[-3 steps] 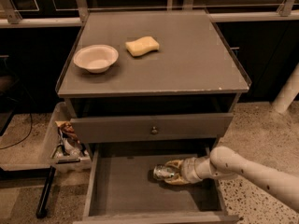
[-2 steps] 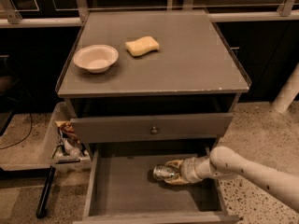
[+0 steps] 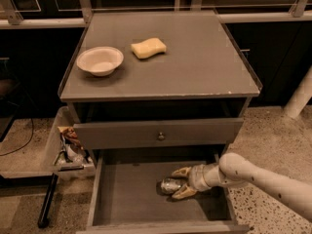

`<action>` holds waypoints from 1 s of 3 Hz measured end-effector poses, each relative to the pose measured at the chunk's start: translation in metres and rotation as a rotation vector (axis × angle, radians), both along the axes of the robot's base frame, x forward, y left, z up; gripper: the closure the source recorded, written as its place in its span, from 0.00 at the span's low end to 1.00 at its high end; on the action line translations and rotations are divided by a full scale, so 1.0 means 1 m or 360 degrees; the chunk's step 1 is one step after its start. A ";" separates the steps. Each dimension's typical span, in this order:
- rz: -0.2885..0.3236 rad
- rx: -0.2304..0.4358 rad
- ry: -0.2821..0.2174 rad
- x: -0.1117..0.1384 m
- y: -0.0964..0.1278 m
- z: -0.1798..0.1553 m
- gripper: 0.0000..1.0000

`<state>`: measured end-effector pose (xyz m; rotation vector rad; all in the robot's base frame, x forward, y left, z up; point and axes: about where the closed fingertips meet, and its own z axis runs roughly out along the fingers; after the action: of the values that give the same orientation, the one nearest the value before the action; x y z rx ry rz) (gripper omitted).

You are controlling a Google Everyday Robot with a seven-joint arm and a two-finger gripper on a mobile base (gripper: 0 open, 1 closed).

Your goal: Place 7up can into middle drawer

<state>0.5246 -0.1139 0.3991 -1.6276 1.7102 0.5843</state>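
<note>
The 7up can (image 3: 168, 185), small and silvery, lies on its side on the floor of the open middle drawer (image 3: 129, 196), right of the drawer's middle. My gripper (image 3: 179, 183) reaches into the drawer from the right on a white arm (image 3: 253, 177). Its two tan fingers (image 3: 181, 172) flank the can, one behind it and one in front, and are spread wide. The can rests low, at or just above the drawer floor.
Above the open drawer is a shut drawer front with a round knob (image 3: 161, 136). On the cabinet top (image 3: 195, 67) are a white bowl (image 3: 100, 60) and a yellow sponge (image 3: 148, 48). A bin of clutter (image 3: 68, 150) stands at the left, a white post (image 3: 298, 99) at the right.
</note>
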 end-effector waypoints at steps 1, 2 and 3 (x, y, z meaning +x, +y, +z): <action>0.0008 0.0016 0.0010 -0.005 -0.001 0.002 0.00; 0.0030 0.0059 -0.0027 -0.021 -0.007 0.019 0.00; 0.0039 0.0045 -0.0085 -0.041 -0.026 0.042 0.00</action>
<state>0.4833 -0.1398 0.4406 -1.6319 1.6384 0.5694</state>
